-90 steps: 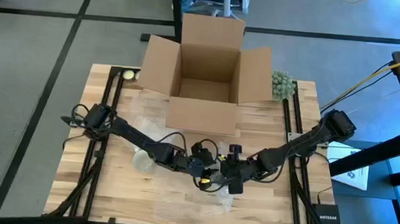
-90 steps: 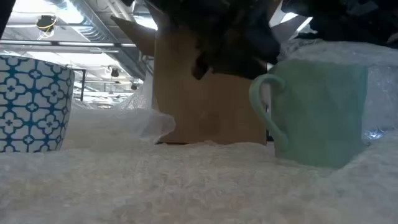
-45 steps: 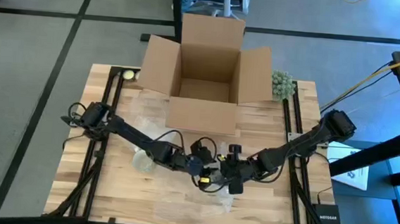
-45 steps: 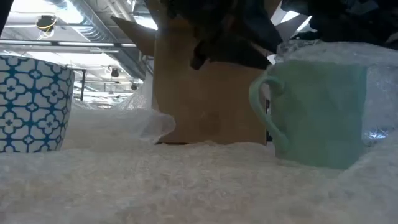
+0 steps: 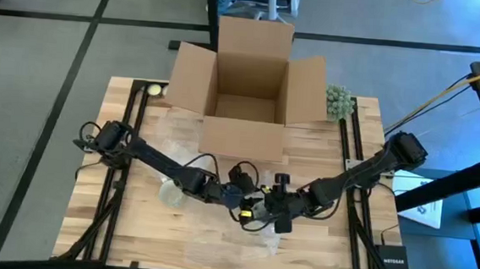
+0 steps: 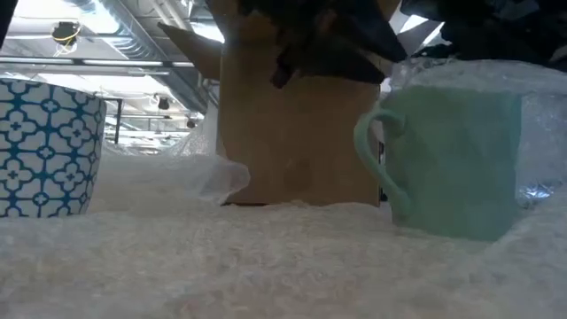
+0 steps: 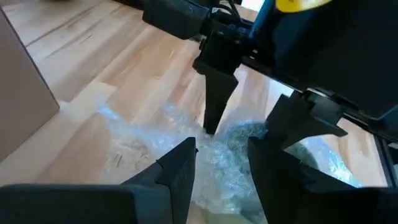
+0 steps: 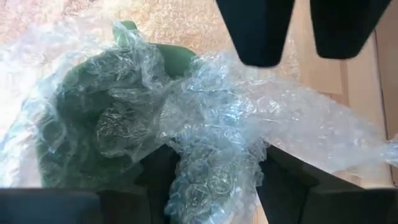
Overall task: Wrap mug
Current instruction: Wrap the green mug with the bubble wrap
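A green mug [image 6: 461, 159] stands upright on a sheet of bubble wrap [image 6: 266, 257] at the table's middle, its handle [image 6: 372, 151] toward the blue-patterned mug. Wrap drapes over its top and one side; in the right wrist view the mug [image 8: 87, 143] shows through it. My right gripper [image 5: 262, 211] is beside the mug, shut on a bunch of the wrap. My left gripper [image 5: 237, 194] hovers open just above the wrap [image 7: 217, 168], facing the right one. My right gripper pinches a gathered bunch of bubble wrap [image 8: 211, 180], several layers, between its two fingers, right beside the mug's wall. The wrap runs from the hold up over the mug's open top. The mug stays standing on the sheet.
A blue-patterned mug [image 6: 44, 146] stands toward the table's left [image 5: 171, 193]. An open cardboard box [image 5: 247, 93] fills the far middle. A green bumpy ball [image 5: 337, 101] lies at the box's right, a pale ball [image 5: 152, 88] at the far left corner.
My left gripper has risen a little, away from the mug's top. The mug and the wrap have stayed in place.
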Controlling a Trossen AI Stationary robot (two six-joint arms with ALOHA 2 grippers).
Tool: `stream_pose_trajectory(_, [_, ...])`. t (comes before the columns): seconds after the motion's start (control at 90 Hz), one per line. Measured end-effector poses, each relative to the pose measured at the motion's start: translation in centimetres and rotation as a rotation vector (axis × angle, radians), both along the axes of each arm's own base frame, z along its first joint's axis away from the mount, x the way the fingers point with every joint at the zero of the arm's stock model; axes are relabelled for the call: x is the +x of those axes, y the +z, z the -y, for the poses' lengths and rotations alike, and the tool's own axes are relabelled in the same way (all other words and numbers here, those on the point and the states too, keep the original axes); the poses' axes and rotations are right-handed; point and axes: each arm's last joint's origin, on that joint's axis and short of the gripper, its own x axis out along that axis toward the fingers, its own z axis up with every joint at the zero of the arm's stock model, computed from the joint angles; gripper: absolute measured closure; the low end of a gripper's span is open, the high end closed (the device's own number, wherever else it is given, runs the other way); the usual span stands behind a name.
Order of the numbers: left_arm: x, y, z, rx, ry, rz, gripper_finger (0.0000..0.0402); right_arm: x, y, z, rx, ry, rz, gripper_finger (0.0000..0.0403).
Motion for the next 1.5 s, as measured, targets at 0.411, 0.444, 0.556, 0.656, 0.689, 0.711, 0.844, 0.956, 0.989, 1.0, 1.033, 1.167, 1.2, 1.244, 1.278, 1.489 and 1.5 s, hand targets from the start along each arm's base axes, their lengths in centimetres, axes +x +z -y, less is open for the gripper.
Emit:
stream_pose_trajectory(0.411, [0.7,-1.9,1.0,0.000,-0.020,0.007,0.0270,0.1,0.3,-0.1,-0.005,0.025,0.001,0.0231])
stream_pose_trajectory(0.444, [0.7,-2.0,1.0,0.004,-0.021,0.001,0.0270,0.2,0.4,-0.1,0.004,0.029,0.001,0.0231])
stream_pose_trajectory(0.556, [0.8,-2.9,1.2,0.014,-0.026,-0.017,0.0270,0.5,1.4,-0.4,0.008,0.044,0.001,0.0231])
stream_pose_trajectory(0.656, [0.8,-3.3,1.2,0.012,-0.023,-0.027,0.0270,0.7,2.4,-0.5,-0.002,0.049,-0.009,0.0231])
stream_pose_trajectory(0.689, [0.8,-3.3,1.2,0.011,-0.023,-0.027,0.0270,0.8,2.6,-0.5,-0.001,0.051,-0.005,0.0231])
stream_pose_trajectory(0.711, [0.8,-3.3,1.2,0.011,-0.023,-0.026,0.0270,0.8,2.7,-0.5,-0.002,0.053,-0.005,0.0231])
stream_pose_trajectory(0.844, [0.8,-3.2,1.3,0.017,-0.026,-0.027,0.0270,0.9,3.0,-0.6,-0.001,0.056,0.000,0.0231])
stream_pose_trajectory(0.956, [0.8,-3.2,1.3,0.013,-0.024,-0.026,0.0270,0.8,3.4,-0.6,-0.007,0.060,-0.010,0.0231])
stream_pose_trajectory(0.989, [0.8,-3.3,1.3,0.012,-0.023,-0.027,0.0270,0.7,3.6,-0.7,-0.008,0.064,-0.012,0.0231])
stream_pose_trajectory(1.0, [0.8,-3.3,1.3,0.012,-0.023,-0.027,0.0270,0.7,3.7,-0.8,-0.009,0.065,-0.013,0.0231])
stream_pose_trajectory(1.033, [0.8,-3.3,1.3,0.011,-0.023,-0.026,0.0270,0.6,3.8,-0.9,-0.009,0.069,-0.013,0.0231])
stream_pose_trajectory(1.167, [0.8,-3.3,1.2,0.011,-0.022,-0.026,0.0270,0.3,3.7,-0.8,-0.025,0.091,-0.050,0.0231])
stream_pose_trajectory(1.2, [0.8,-3.3,1.2,0.011,-0.022,-0.027,0.0270,0.3,3.7,-0.8,-0.013,0.098,-0.058,0.0231])
stream_pose_trajectory(1.244, [0.8,-3.3,1.2,0.011,-0.021,-0.026,0.0270,0.3,3.7,-0.9,0.000,0.105,-0.067,0.0231])
stream_pose_trajectory(1.278, [0.9,-3.3,1.2,0.011,-0.021,-0.026,0.0270,0.2,3.7,-0.9,0.004,0.109,-0.069,0.0231])
stream_pose_trajectory(1.489, [0.8,-3.2,1.2,0.011,-0.021,-0.026,0.0270,0.3,3.8,-0.9,0.001,0.117,-0.057,0.0231])
stream_pose_trajectory(1.5, [0.8,-3.2,1.2,0.011,-0.021,-0.026,0.0270,0.4,3.8,-0.9,0.002,0.117,-0.053,0.0231])
